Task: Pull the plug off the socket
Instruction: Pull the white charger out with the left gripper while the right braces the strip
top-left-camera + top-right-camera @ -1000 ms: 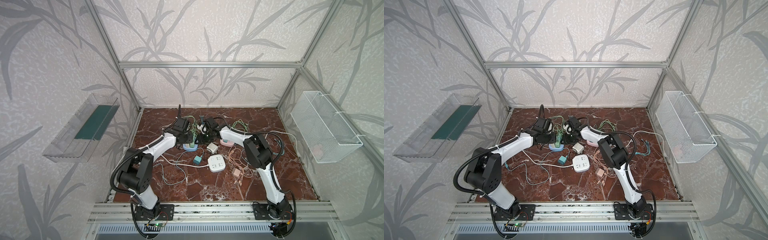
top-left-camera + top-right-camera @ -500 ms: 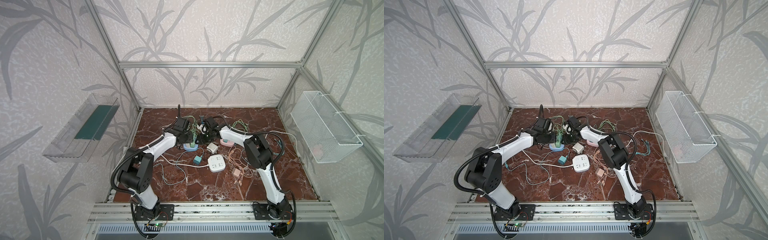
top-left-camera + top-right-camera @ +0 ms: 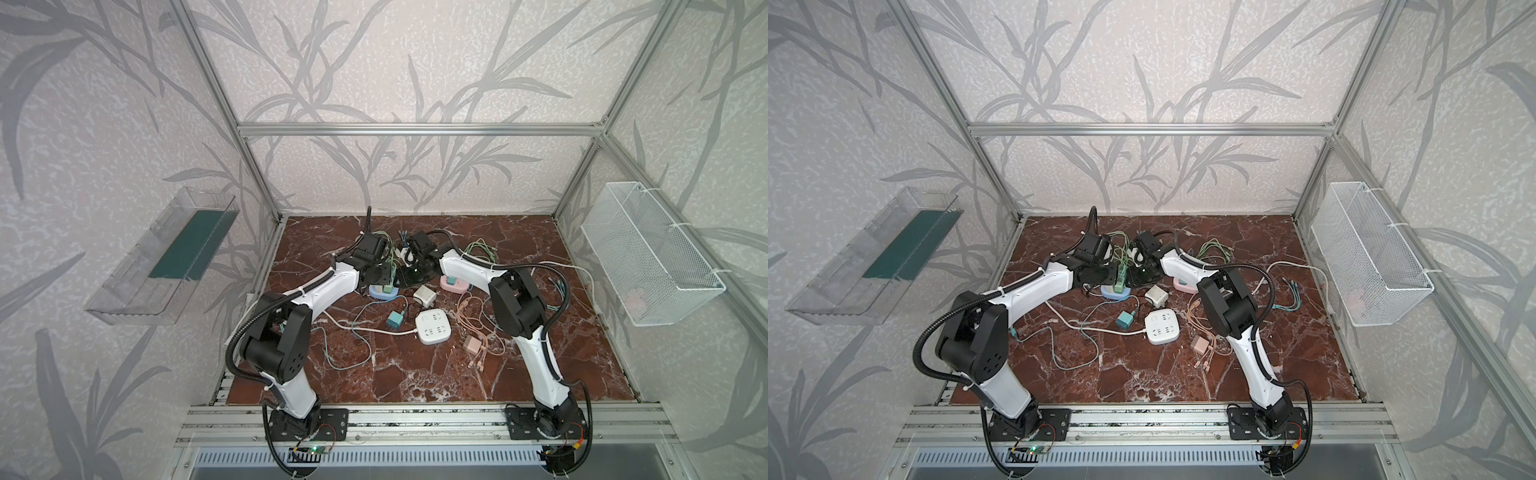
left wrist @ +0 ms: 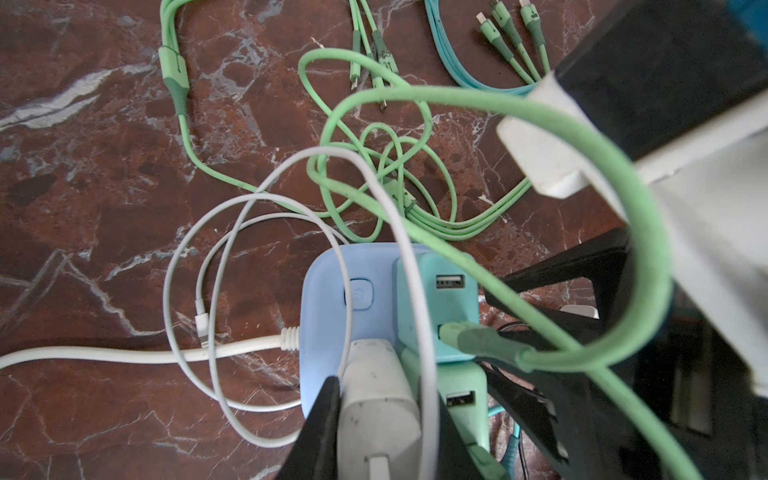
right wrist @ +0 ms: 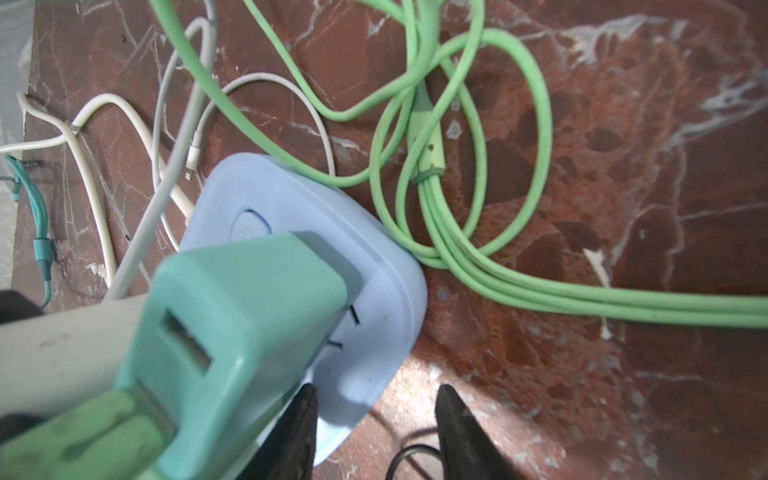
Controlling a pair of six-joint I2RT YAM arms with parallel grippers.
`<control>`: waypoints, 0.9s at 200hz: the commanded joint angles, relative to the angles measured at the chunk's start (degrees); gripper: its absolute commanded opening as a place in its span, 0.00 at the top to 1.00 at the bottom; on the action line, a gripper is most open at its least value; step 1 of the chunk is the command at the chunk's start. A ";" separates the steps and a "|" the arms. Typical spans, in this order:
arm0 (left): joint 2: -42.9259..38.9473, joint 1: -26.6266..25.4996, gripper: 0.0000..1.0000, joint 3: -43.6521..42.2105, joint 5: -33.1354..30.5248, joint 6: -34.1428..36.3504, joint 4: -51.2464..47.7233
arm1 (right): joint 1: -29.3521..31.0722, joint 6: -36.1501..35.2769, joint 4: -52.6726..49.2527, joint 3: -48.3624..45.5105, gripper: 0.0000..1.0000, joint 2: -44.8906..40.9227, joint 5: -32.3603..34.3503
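Left jaws clenched on the white plug should pull straight along its pins, while the right jaws, released astride a corner of the blue socket, hold it down.

A robotics lab cell is shown: a marble-patterned worktop is boxed in by an aluminium frame and leaf-printed panels. Two robot arms are bolted to a rail along the worktop's front edge, and a wire basket and clear tray are hung beside it.
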 commanded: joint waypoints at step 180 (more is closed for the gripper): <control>7.85 -2.43 0.94 7.95 6.07 -3.64 -2.29 | -1.78 9.40 9.84 -8.73 0.45 -0.59 -9.41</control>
